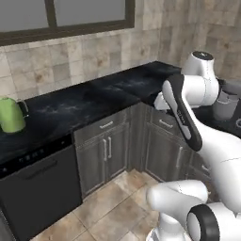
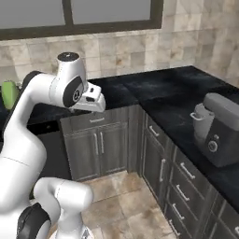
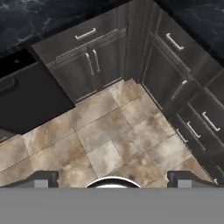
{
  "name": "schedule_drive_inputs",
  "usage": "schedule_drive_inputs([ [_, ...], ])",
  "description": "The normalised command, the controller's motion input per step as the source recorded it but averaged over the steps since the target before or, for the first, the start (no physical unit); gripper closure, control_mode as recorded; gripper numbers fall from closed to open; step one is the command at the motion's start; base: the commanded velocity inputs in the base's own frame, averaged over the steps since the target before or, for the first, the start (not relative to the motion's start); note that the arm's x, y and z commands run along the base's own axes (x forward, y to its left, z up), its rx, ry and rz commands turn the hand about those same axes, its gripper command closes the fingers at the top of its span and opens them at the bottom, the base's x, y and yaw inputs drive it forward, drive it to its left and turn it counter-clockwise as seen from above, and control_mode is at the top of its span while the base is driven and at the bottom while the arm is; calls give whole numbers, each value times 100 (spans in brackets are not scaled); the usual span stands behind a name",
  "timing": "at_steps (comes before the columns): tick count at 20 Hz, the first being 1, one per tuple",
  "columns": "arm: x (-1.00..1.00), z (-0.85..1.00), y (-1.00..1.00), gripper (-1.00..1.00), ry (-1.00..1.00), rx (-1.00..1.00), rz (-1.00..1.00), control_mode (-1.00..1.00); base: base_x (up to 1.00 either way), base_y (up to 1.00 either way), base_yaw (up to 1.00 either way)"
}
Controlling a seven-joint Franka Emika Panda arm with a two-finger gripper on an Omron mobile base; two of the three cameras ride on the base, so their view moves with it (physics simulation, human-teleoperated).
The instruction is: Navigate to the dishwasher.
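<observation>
Soft, even light is filling the rendered kitchen; shadows are staying faint, the black countertop (image 1: pixel 84 101) is showing dull sheen, and edges are looking slightly blurry.

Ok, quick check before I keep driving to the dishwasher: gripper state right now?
Gripper: open, fingertips wide apart, nothing between them, pointing down at the floor tiles.

The dishwasher (image 1: pixel 40 193) is flat matte black, and the counter (image 1: pixel 94 101) above it is black with faint pale marbling. On that counter, above the dishwasher, stands a lime-green kettle (image 1: pixel 12 114); right of the dishwasher, the cabinet doors (image 1: pixel 106 155) are dark grey with silver handles, over a beige-brown tiled floor (image 3: pixel 105 131).
</observation>
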Motion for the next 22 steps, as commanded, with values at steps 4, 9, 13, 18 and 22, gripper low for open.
schedule_drive_inputs([
  [4, 0, 0, 0, -100, 0, 0, 0, 100, 21, 48, 73],
  [9, 0, 0, 0, -100, 0, 0, 0, 100, 69, 32, 64],
  [13, 0, 0, 0, -100, 0, 0, 0, 100, 100, 37, 52],
  [18, 0, 0, 0, -100, 0, 0, 0, 100, 100, 17, 41],
  [22, 0, 0, 0, -100, 0, 0, 0, 100, 100, 17, 22],
])
